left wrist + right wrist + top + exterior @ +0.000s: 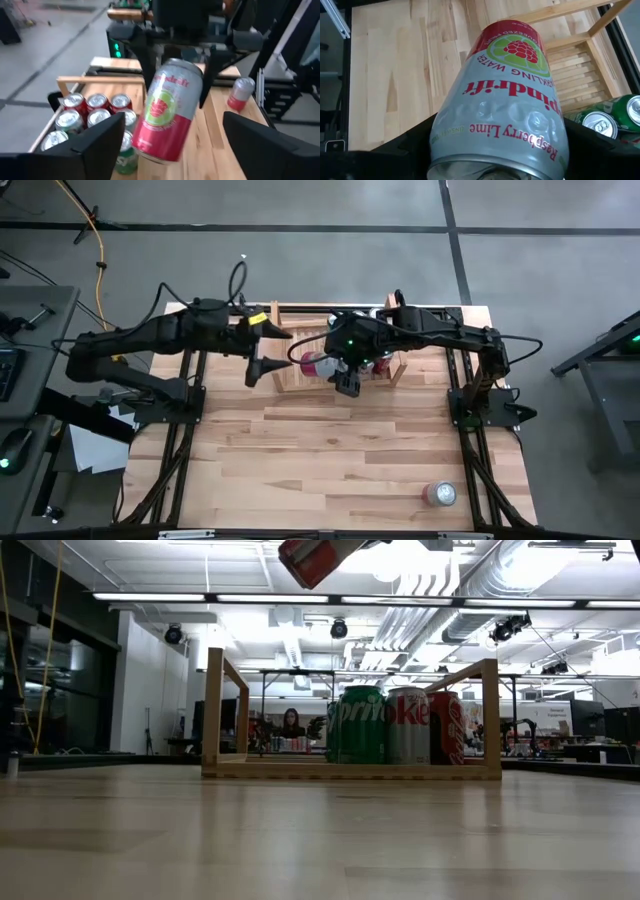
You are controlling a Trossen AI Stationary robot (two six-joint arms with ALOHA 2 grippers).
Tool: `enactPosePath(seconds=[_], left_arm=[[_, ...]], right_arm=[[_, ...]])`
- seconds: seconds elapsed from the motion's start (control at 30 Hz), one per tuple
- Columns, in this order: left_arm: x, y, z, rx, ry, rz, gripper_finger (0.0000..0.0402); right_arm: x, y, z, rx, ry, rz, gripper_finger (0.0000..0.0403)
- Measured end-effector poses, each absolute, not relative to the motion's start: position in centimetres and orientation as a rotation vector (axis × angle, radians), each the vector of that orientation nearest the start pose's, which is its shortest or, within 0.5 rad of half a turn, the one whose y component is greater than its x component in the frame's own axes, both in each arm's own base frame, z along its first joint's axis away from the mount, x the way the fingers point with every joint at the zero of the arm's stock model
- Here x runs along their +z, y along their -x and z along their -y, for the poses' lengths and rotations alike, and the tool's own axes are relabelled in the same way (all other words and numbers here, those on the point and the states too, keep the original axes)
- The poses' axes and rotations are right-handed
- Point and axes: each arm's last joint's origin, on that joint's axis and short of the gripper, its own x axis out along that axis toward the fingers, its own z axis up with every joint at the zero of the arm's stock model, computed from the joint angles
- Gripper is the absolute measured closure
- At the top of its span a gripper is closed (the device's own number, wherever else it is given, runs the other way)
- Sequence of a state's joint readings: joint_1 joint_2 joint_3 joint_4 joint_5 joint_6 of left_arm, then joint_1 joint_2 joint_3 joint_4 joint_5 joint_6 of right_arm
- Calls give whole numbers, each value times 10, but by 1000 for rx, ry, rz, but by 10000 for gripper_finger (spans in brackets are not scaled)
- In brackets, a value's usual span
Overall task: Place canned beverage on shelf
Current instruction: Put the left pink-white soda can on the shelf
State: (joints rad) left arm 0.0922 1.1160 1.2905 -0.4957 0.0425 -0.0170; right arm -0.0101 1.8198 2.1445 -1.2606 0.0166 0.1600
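A silver and red raspberry-lime can [170, 110] hangs high above the table, over the shelf's empty left part, with my right gripper [177, 70] shut on it. In the low view only its red end [315, 558] shows at the top edge. My left gripper [272, 350] stands open just left of the can, its fingers [100, 142] spread to either side without touching it. The pale wooden shelf [350, 770] stands at the table's far middle. Several cans [390, 725] stand upright on its slatted base, at its right side. My right gripper pinches the can's silver upper part [445, 135] between its two fingers [150, 60], one on each side of the wall. The fingers come slanting down from the table's right. The can hangs tilted below them, red end lowest, clear of shelf and table.
A lone can [440, 494] stands on the table near the front right corner. The shelf's upright side boards [213, 710] rise on both sides of the bare slats [580, 70]. A person [292, 723] sits in the room far behind the table.
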Motion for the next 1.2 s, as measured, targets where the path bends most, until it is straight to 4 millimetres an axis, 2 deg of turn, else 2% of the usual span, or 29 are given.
enactPosePath(seconds=[0.17,0.37,0.57,0.73,0.93,1.03,1.13,1.2], left_arm=[[409,-243,-13,15,21,-423,51],[384,-275,-11,-13,-32,-551,51],[363,-296,-12,-15,-45,-627,50],[361,-298,-11,-51,-44,-632,50],[362,-298,-9,-91,-71,-624,53],[362,-297,-9,-79,-61,-630,76],[361,-296,-9,-70,-54,-648,127],[360,-294,-9,-64,-54,-671,128]], right_arm=[[417,-356,4,-97,-146,-930,106],[419,-358,2,-55,-164,-899,106],[418,-363,-4,-10,-138,-877,106],[414,-368,-12,37,-106,-880,106],[413,-371,-13,51,-92,-871,106],[413,-371,-13,52,-85,-868,106],[413,-371,-13,54,-83,-867,107],[413,-372,-13,53,-86,-865,100]])
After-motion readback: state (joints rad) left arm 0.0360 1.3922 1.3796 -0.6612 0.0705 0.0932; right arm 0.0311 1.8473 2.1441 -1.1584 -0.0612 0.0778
